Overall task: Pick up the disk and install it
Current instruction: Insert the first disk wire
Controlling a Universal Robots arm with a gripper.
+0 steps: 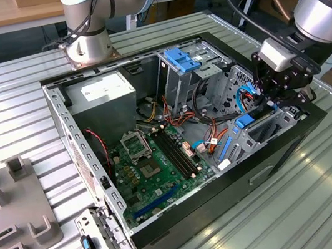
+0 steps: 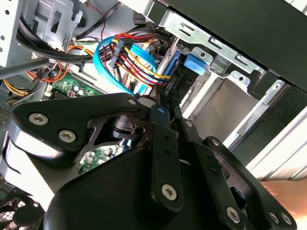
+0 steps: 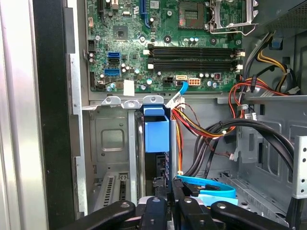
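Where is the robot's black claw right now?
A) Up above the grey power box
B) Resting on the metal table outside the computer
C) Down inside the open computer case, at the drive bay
C: in the exterior view the gripper sits inside the computer case, low at the drive bay, far from the power box.

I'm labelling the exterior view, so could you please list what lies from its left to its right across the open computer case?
Grey power-supply box → green motherboard → blue bracket on the upright cage → gripper over the drive bay by the case's right wall.
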